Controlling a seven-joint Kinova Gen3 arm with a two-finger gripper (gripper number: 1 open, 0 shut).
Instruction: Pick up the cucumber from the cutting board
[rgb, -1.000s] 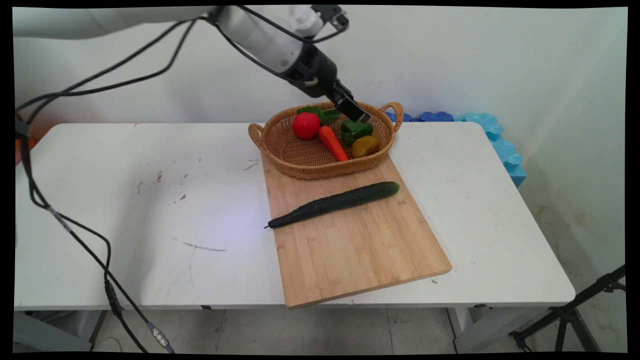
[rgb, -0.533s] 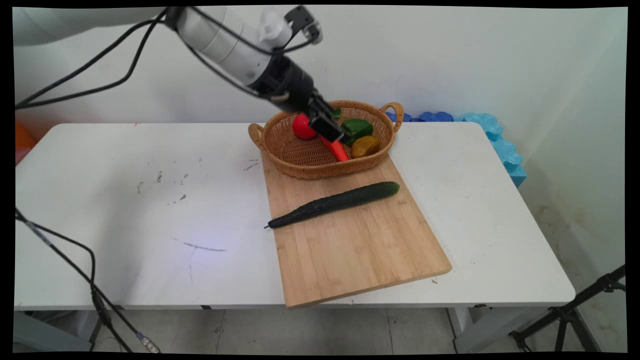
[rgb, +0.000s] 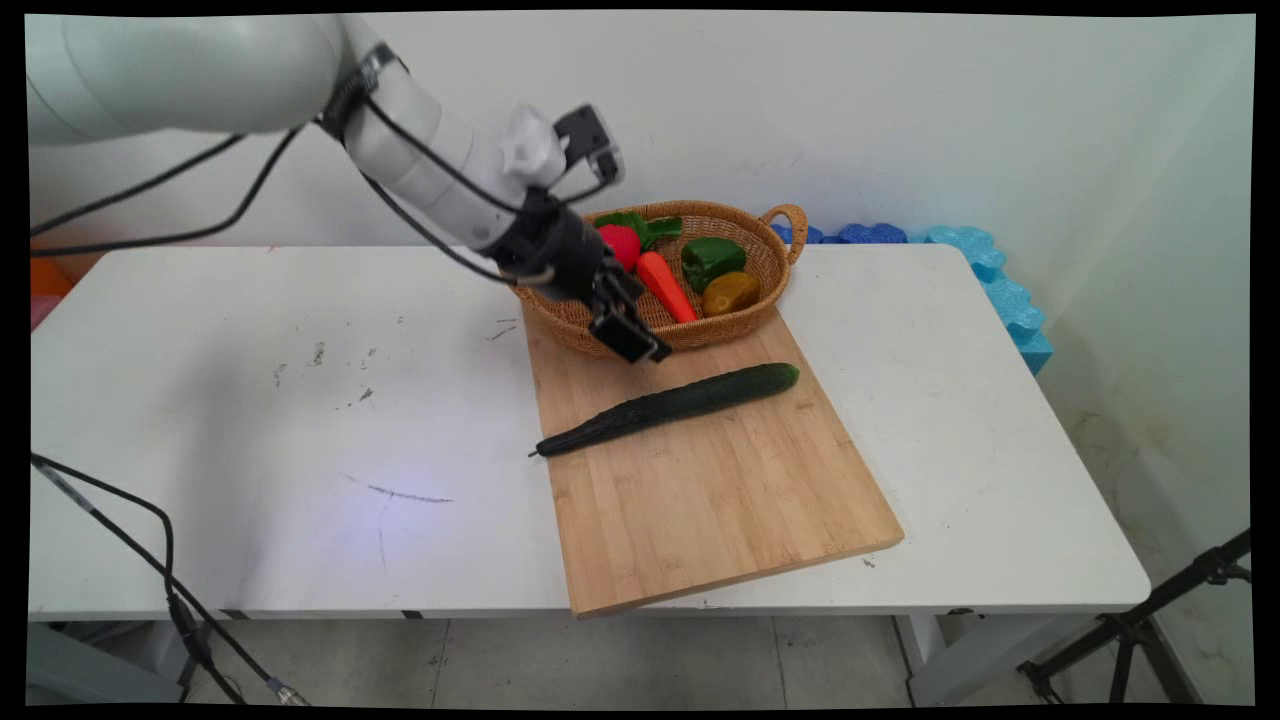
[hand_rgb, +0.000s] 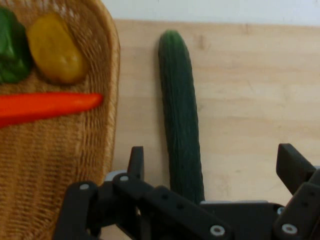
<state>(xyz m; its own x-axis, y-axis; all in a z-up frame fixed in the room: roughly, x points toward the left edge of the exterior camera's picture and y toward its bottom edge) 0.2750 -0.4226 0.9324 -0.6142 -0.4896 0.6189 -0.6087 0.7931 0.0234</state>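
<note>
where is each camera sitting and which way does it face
Main view: fixed above the table's near side, looking down across the white table toward the wall; shows the white arm, cables and gripper over the cutting board.
Hand view: on the hand, looking along the gripper down at the board; its black linkage and two spread fingers rise from the bottom edge.
Shared: cucumber, wicker basket, carrot.

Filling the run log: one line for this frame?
claw: open, empty | over: long dark green cucumber | cucumber on: bamboo cutting board | beside: oval wicker basket holding vegetables
</note>
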